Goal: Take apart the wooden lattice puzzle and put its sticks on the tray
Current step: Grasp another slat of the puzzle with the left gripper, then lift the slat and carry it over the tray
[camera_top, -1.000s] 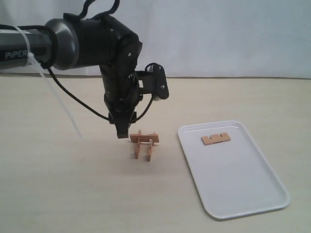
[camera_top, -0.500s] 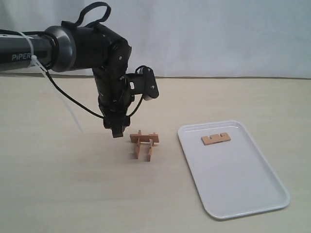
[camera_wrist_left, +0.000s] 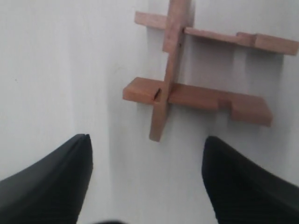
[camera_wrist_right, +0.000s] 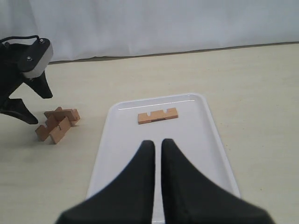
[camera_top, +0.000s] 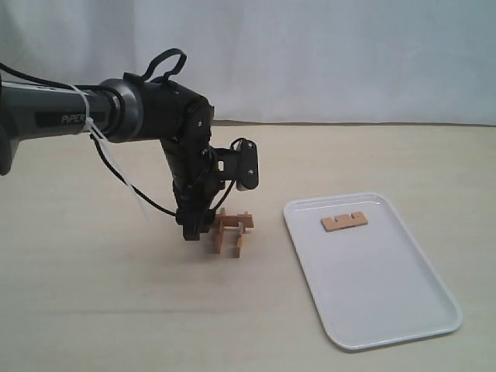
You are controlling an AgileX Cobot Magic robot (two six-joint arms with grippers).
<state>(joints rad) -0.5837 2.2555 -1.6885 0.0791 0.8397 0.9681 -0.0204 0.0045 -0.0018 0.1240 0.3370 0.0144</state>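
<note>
The wooden lattice puzzle (camera_top: 231,231) stands on the table left of the tray (camera_top: 372,287); three interlocked strips show (camera_wrist_left: 174,88). My left gripper (camera_top: 194,230) hangs low at its left side, open, with the fingers (camera_wrist_left: 56,177) apart and nothing between them; the nearest strip end lies just ahead of the gap. One notched stick (camera_top: 344,222) lies flat near the tray's far end. My right gripper (camera_wrist_right: 158,142) is shut and empty, hovering over the tray (camera_wrist_right: 201,140) short of that stick (camera_wrist_right: 158,115). It is out of the exterior view.
The left arm's black wrist and camera housing (camera_wrist_right: 30,58) rise beside the puzzle (camera_wrist_right: 58,123). A pale backdrop closes the table's far edge (camera_top: 349,124).
The left arm has come down and swung back toward the puzzle, bringing its open gripper low against the puzzle's left side. Puzzle, tray and stick have not moved.
</note>
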